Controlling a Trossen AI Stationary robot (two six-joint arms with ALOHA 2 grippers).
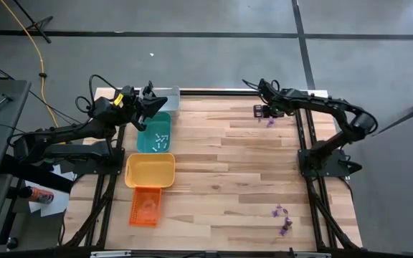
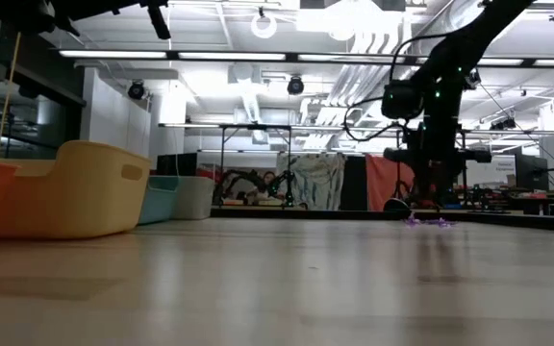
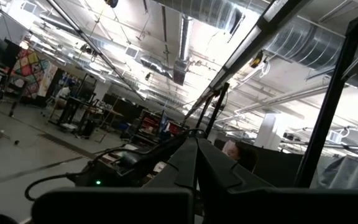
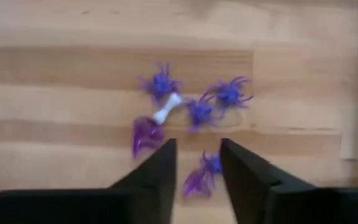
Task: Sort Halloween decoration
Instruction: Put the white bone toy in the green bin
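Halloween decoration (image 4: pixel 199 111) in two clusters on wooden tabletop (image 1: pixel 235 165): one small heap of purple spider-like trinkets plus one whitish bone-shaped piece (image 4: pixel 167 108) at far right corner, a second purple cluster (image 1: pixel 282 218) near front right edge, well apart from first. Right gripper (image 4: pixel 197 171) lowered over far-right heap, fingers partly apart, straddling one purple trinket (image 4: pixel 202 174) between tips; contact with pads not discernible, nothing lifted. Remaining purple pieces just beyond fingertips, touching or overlapping one another. In low view, same heap visible as purple specks (image 2: pixel 429 222) on tabletop under right arm. Left gripper (image 1: pixel 149 100) raised over far left side, above teal tray (image 1: pixel 154 134) and beside grey tray (image 1: pixel 169 98), fingers closed, nothing visible between them. Teal tray containing several whitish pieces (image 1: pixel 160 140). Yellow tray (image 1: pixel 150 170) next toward front, then orange tray (image 1: pixel 145 206), all in one row along left side.
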